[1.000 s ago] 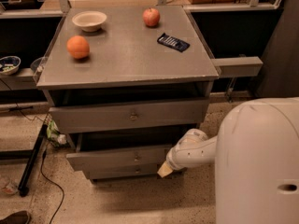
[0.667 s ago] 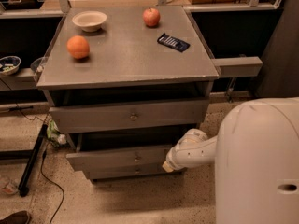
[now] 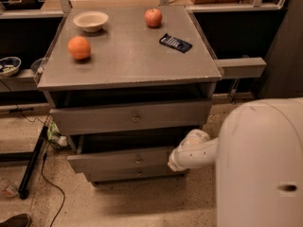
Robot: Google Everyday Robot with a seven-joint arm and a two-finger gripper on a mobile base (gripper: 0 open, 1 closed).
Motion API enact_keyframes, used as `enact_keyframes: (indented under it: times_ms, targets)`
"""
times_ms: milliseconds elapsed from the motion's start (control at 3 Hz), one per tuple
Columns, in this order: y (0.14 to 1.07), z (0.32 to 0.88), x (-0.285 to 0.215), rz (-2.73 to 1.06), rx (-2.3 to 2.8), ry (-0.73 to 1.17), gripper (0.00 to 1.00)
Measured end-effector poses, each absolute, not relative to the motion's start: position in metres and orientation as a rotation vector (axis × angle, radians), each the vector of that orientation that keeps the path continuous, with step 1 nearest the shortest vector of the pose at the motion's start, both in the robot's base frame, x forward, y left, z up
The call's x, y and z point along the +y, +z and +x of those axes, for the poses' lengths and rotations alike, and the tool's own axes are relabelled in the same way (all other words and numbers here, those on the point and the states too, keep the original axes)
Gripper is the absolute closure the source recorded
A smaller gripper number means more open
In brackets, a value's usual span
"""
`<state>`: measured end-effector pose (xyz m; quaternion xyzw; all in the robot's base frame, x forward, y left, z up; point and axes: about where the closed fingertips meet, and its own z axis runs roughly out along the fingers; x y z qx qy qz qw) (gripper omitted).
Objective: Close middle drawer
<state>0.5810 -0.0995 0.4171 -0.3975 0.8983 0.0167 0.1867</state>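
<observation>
The gripper (image 3: 174, 163) is seen low on the right, set against the right end of the middle drawer (image 3: 118, 161); whether it is wide or narrow cannot be told. That drawer is found pulled out, proud of the lowest drawer front (image 3: 137, 173) and below the top drawer (image 3: 130, 118). On the cabinet top (image 3: 128, 65), 1 orange (image 3: 79, 48), 1 bowl (image 3: 91, 20), 1 apple (image 3: 153, 17) and 1 dark packet (image 3: 175, 42) are spotted.

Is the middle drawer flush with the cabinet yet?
No: the middle drawer juts out with a dark gap above its front, and the gripper sits at that front's right end as seen in the view.
</observation>
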Motion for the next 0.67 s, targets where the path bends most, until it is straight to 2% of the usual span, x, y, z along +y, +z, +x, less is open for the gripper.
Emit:
enact_keyframes:
  times_ms: [667]
  targets:
    - [0.407,0.623,-0.103,-1.118,2.541,-0.116,1.00]
